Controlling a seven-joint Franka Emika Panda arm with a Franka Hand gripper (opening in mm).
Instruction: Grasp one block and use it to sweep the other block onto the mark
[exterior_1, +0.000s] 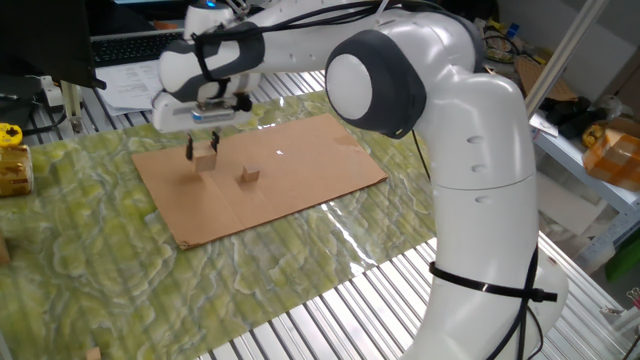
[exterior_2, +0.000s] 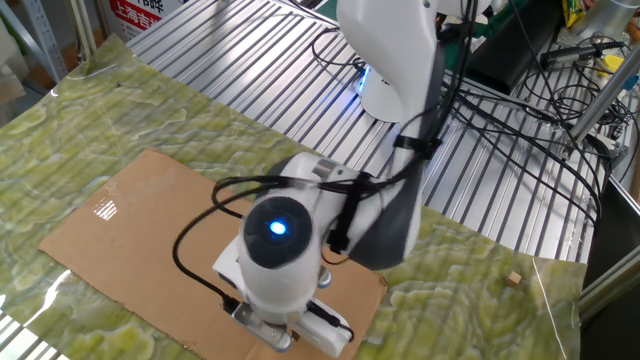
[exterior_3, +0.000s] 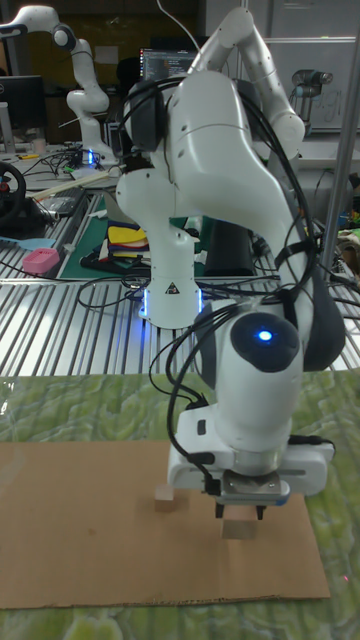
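Note:
My gripper (exterior_1: 203, 150) is shut on the larger pale wooden cube (exterior_1: 206, 161) over the left part of the cardboard sheet (exterior_1: 300, 165). The small brown block (exterior_1: 248, 176) lies on the cardboard a short way to the cube's right, apart from it. In the tall view the cube (exterior_3: 238, 527) sits between the fingers of the gripper (exterior_3: 238, 513), and the small block (exterior_3: 170, 499) lies to its left. The cube is held clear of the cardboard. I cannot make out the mark. In the other fixed view the arm's hand (exterior_2: 278, 262) hides the gripper and both blocks.
A green patterned mat (exterior_1: 90, 260) lies under the cardboard on a slatted metal table. A yellow object (exterior_1: 12, 160) stands at the far left edge. A keyboard and papers (exterior_1: 135, 70) lie behind. A small wooden bit (exterior_2: 513, 279) rests on the mat.

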